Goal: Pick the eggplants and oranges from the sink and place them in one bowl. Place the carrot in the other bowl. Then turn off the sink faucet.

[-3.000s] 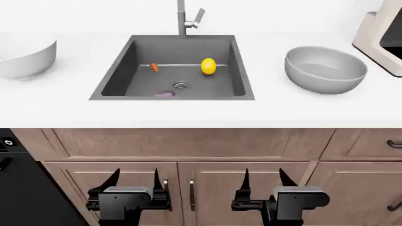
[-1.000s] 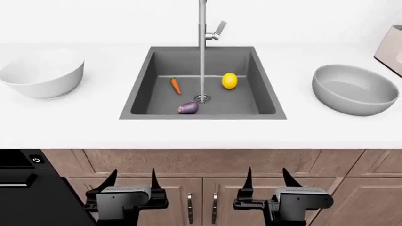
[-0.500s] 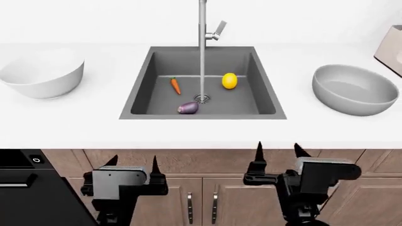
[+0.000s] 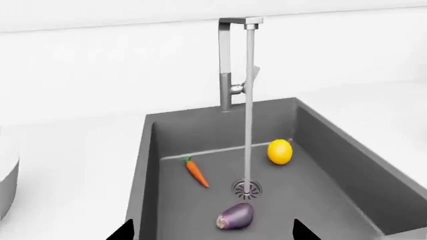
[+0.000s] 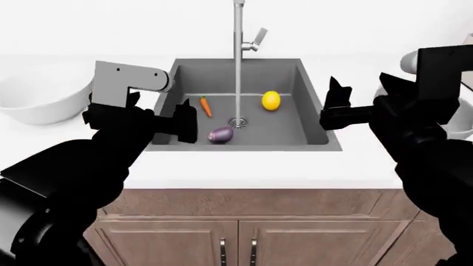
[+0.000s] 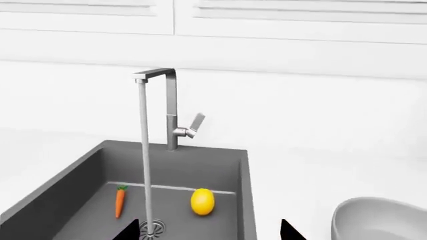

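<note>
Both arms have risen from the cabinet fronts to the sink (image 5: 166, 88). Left tool (image 5: 159, 119) and right tool (image 5: 336, 108) gape wide, empty, flanking it.

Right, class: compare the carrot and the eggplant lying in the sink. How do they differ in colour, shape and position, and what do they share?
Colour: the carrot is orange with a green top; the eggplant is glossy dark purple.
Shape: the carrot is slim and tapering; the eggplant is plump and egg-shaped.
Position: the carrot lies nearer the sink's back wall, the eggplant close to the drain.
Shared: both lie on the basin floor, apart from the water stream and ungrasped.
</note>
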You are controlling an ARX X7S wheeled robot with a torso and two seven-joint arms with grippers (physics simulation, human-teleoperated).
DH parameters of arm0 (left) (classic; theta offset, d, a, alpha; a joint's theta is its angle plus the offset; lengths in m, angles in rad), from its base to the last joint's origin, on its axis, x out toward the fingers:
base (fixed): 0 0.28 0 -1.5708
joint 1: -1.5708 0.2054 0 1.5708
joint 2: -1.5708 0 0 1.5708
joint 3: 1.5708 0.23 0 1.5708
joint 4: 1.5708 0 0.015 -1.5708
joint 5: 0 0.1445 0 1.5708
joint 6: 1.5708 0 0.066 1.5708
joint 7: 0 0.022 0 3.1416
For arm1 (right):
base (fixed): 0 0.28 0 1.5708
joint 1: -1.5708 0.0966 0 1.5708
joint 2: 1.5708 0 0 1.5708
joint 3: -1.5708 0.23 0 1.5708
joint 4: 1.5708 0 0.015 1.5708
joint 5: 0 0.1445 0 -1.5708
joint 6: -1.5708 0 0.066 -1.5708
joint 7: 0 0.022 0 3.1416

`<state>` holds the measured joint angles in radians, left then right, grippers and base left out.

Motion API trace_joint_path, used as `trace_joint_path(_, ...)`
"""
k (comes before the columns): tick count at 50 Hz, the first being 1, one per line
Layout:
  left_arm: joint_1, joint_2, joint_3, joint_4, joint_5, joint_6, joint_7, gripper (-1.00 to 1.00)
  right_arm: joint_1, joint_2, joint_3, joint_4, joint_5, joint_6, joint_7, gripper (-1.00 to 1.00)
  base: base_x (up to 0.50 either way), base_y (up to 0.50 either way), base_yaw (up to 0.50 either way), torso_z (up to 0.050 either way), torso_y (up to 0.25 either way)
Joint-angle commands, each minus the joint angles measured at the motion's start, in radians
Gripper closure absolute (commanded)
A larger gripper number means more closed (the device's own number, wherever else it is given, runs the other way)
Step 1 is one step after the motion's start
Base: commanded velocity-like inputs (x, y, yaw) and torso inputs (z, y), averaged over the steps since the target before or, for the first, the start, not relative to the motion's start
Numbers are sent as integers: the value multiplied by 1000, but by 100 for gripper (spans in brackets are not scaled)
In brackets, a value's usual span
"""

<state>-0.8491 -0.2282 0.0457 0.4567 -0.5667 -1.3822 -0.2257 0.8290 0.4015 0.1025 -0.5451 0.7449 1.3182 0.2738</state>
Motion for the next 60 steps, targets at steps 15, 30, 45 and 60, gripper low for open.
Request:
trace_joint_path(15, -150, -43, 21, -46, -45, -145, -11, -100, 81, 26, 7, 24, 37, 125, 5, -100, 500, 0, 0, 0, 0)
trace_joint_path(30, -123, -51, 65, -69, -55, -105, -24, -100, 41, 30, 16, 24, 47, 100, 13, -100, 500, 5, 0, 0, 1)
trace_joint_path(45, -132, -55, 80, -74, -72, -105, -38, -100, 29, 49, 11, 30, 53, 76, 10, -100, 500, 135, 0, 0, 1)
trace_joint_path(60, -123, -64, 98, -75, -94, -111, -50, -100, 17, 60, 25, 31, 69, 81, 19, -100, 401, 4, 0, 0, 1)
